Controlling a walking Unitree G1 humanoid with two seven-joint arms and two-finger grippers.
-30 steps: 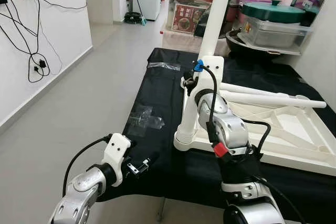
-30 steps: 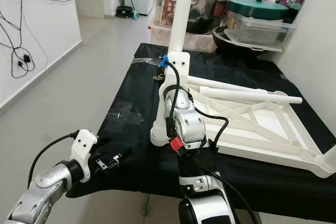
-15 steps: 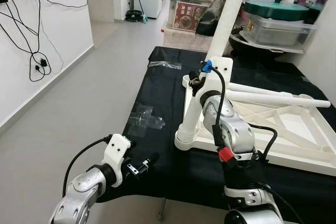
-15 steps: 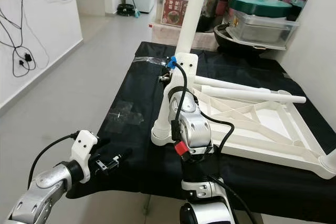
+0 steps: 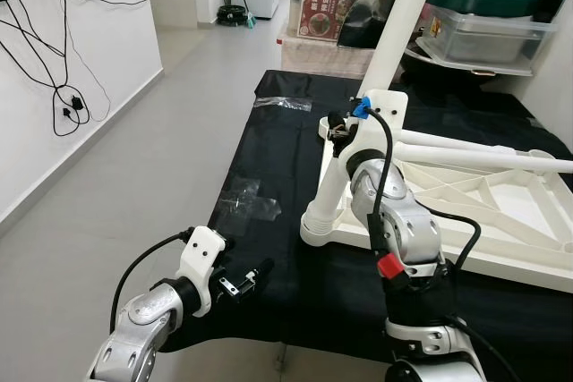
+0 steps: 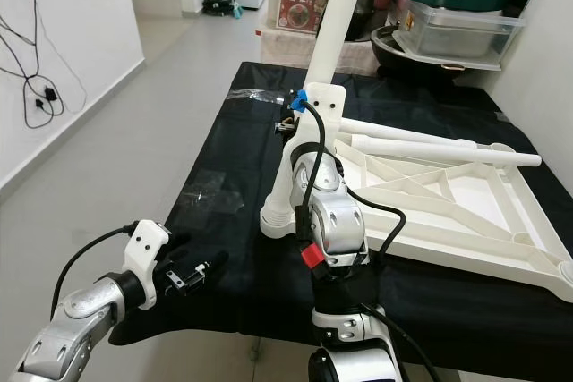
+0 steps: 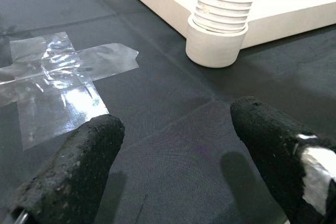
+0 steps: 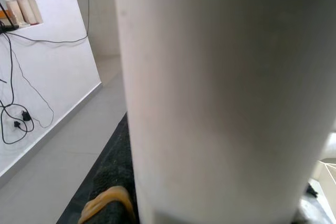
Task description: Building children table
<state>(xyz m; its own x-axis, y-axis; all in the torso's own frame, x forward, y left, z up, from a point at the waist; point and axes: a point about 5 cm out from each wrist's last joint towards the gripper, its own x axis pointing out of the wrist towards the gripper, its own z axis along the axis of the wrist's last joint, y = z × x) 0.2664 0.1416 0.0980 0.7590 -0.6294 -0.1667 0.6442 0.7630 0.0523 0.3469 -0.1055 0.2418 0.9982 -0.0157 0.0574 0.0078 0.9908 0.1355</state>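
Observation:
A white children's table top (image 5: 501,212) lies upside down on the black-covered table (image 5: 269,158). One white leg (image 5: 394,33) stands in its near-left corner socket (image 7: 218,38), leaning to the right at its top. My right gripper (image 5: 345,127) is shut on this leg about halfway up, and the leg (image 8: 226,98) is very close in the right wrist view. Two loose legs (image 5: 483,158) rest across the table top. My left gripper (image 5: 251,279) hovers open and holding nothing, low over the cloth near the front-left edge, its fingers (image 7: 73,171) pointing toward the socket.
Clear tape (image 5: 246,203) is stuck on the cloth ahead of the left gripper, and another strip of it farther back. Storage boxes and pots (image 5: 483,24) crowd the far end. Open grey floor (image 5: 134,158) lies to the left, with cables on the wall.
The view has shifted a little. The leg in my right gripper now leans further to the right at its top. The left gripper has stayed put.

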